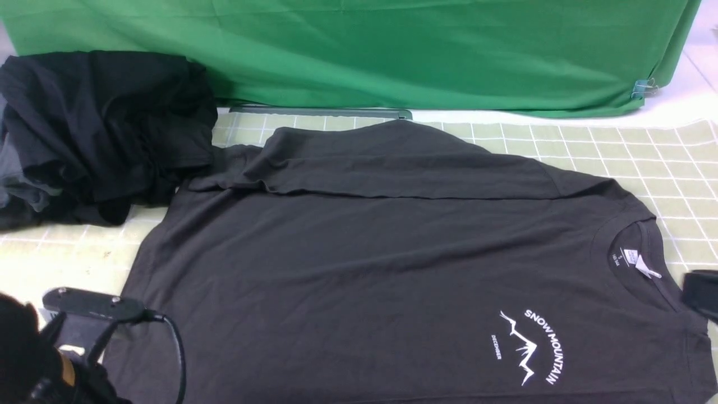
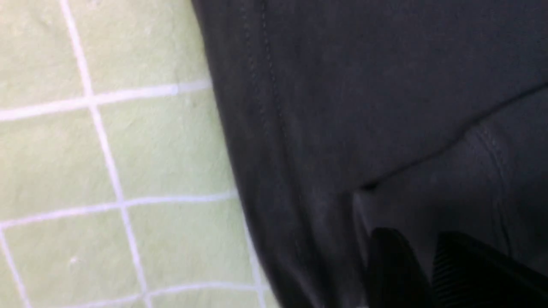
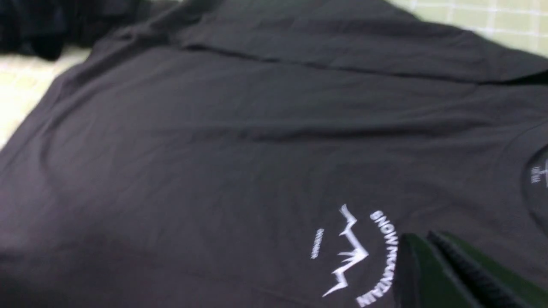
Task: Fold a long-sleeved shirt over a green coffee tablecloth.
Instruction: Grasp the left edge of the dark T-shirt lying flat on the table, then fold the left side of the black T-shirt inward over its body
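The charcoal long-sleeved shirt (image 1: 364,264) lies spread on the pale green grid tablecloth (image 1: 645,151), neck to the right, with the white SNOW MOUNTAIN print (image 1: 533,348) facing up. Its far sleeve (image 1: 392,163) is folded across the body. The left arm (image 1: 84,314) shows at the shirt's hem corner. In the left wrist view my left gripper (image 2: 421,235) sits low on the shirt (image 2: 364,85) beside the tablecloth (image 2: 107,162), jaws slightly open and opening. My right gripper (image 3: 421,237) is shut and empty over the print (image 3: 355,256), and also shows near the collar (image 1: 701,292).
A blacker bundle of garments (image 1: 101,129) is heaped at the back left, touching the folded sleeve's end. A plain bright green backdrop (image 1: 392,50) hangs behind, held by a clip (image 1: 642,87). A grey bar (image 1: 320,112) lies along its foot.
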Motion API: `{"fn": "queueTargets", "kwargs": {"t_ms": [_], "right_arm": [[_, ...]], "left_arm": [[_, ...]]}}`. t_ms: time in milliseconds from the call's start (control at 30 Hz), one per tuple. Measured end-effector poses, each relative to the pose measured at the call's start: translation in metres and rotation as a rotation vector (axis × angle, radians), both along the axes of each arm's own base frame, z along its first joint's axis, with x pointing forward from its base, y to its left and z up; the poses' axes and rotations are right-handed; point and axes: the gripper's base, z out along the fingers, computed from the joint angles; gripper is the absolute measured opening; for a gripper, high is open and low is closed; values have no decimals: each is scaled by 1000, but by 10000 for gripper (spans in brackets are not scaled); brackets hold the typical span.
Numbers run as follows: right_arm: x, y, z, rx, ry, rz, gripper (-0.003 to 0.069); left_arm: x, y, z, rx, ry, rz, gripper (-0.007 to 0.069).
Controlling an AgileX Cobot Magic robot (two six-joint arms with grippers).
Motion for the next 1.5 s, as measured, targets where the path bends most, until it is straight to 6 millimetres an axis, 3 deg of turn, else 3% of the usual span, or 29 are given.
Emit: {"fn": "queueTargets", "kwargs": {"t_ms": [167, 233, 333, 400, 467, 500, 533, 567, 633, 833, 867, 1000, 1133, 1200, 1367, 1500], "right_arm": [[4, 9, -3, -7, 16, 45, 7], [4, 9, -3, -5, 11, 50, 7], [4, 10, -2, -4, 9, 52, 9], [4, 10, -2, -4, 9, 54, 10], [4, 10, -2, -3, 8, 54, 10], [4, 10, -2, -4, 8, 54, 10], [4, 10, -2, -4, 8, 54, 10], [4, 10, -2, -4, 8, 54, 10], [4, 10, -2, -4, 8, 54, 10], [4, 10, -2, -4, 8, 54, 13], [4, 10, -2, -4, 8, 54, 14], [3, 10, -4, -15, 31, 59, 18], [3, 11, -12, -71, 97, 89, 26], [3, 12, -16, -107, 141, 110, 33], [6, 16, -24, -236, 302, 214, 59], [10, 23, -27, -257, 341, 278, 97]], "left_arm": [[9, -4, -16, 1, 16, -2, 373], [11, -5, -22, 6, 43, 1, 421], [13, -6, -28, 4, 75, 11, 428], [13, -7, -29, -4, 83, 15, 384], [12, -8, -29, -14, 86, 13, 297], [12, -8, -28, -11, 89, 5, 218], [12, -8, -28, -14, 93, 5, 204], [13, -9, -25, -8, 109, 0, 108], [15, -10, -19, -4, 119, -2, 39], [35, -18, 31, -54, 1, -27, 12], [43, -22, 53, -90, -68, -33, 12], [70, -26, 108, -155, -215, -8, 12], [111, -8, 132, -155, -272, 83, 12], [129, 0, 129, -147, -267, 121, 12], [186, 23, 89, -107, -174, 201, 12], [203, 25, 69, -81, -169, 205, 12]]}}
